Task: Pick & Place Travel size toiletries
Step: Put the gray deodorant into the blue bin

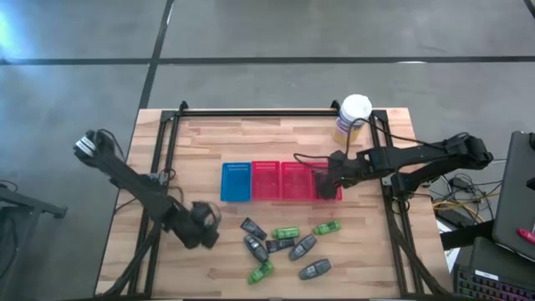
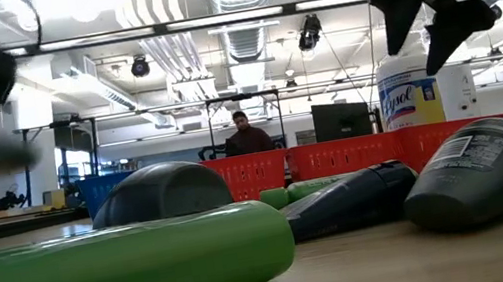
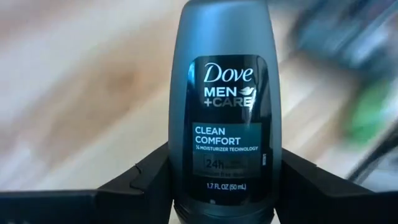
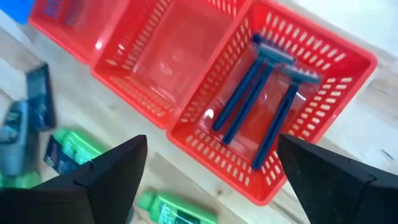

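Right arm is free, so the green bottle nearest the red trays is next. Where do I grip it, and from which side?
Grip the green bottle across mid-body, coming straight down. It lies on its side, long axis roughly along the row of red trays, with bare table along both long sides, so the open right gripper can likely straddle its narrow width.

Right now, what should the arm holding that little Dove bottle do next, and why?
Probably carry it toward the trays. The left gripper is shut on the Dove bottle, away from the blue tray, while the razors already lie in a red tray under the open right gripper.
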Robot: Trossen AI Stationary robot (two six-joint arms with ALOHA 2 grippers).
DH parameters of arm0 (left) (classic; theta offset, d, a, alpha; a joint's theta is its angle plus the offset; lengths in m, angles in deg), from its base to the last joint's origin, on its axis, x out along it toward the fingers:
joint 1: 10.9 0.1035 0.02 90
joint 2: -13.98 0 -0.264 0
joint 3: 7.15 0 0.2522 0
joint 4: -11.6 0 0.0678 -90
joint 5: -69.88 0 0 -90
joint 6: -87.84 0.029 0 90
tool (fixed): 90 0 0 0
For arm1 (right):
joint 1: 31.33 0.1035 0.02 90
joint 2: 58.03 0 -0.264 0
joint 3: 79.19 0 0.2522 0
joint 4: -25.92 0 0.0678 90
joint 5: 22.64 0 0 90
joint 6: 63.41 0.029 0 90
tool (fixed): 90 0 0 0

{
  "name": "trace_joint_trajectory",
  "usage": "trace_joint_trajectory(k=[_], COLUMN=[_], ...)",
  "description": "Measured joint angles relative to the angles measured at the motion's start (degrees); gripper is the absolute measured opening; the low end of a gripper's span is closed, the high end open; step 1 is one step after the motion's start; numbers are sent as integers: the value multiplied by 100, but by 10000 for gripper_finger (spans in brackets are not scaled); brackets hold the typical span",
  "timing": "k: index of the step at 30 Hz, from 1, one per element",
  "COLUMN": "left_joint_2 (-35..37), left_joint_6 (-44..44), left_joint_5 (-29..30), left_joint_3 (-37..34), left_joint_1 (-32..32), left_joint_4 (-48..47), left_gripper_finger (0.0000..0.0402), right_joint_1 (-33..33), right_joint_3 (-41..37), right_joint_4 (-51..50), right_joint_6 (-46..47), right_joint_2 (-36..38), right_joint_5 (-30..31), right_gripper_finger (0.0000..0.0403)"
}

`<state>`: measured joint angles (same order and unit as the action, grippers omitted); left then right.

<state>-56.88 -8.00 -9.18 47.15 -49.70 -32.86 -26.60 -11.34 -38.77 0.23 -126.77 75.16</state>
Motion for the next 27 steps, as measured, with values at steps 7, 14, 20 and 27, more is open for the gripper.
trace_joint_trajectory(k=[7,14,20,27], left_joint_2=[1379,1300,678,83], left_joint_6=[117,1518,2540,2514], left_joint_5=[2110,818,-350,-949], left_joint_3=[-192,-538,-413,-389], left_joint_1=[960,3218,4229,4264], left_joint_4=[319,776,1176,1179], left_gripper_finger=[216,218,223,263], right_joint_1=[-13,-24,-22,-2], right_joint_3=[0,0,0,0], right_joint_4=[64,81,83,82], right_joint_6=[107,201,265,354], right_joint_2=[278,176,117,117], right_joint_5=[280,306,296,391], right_gripper_finger=[358,344,334,351])
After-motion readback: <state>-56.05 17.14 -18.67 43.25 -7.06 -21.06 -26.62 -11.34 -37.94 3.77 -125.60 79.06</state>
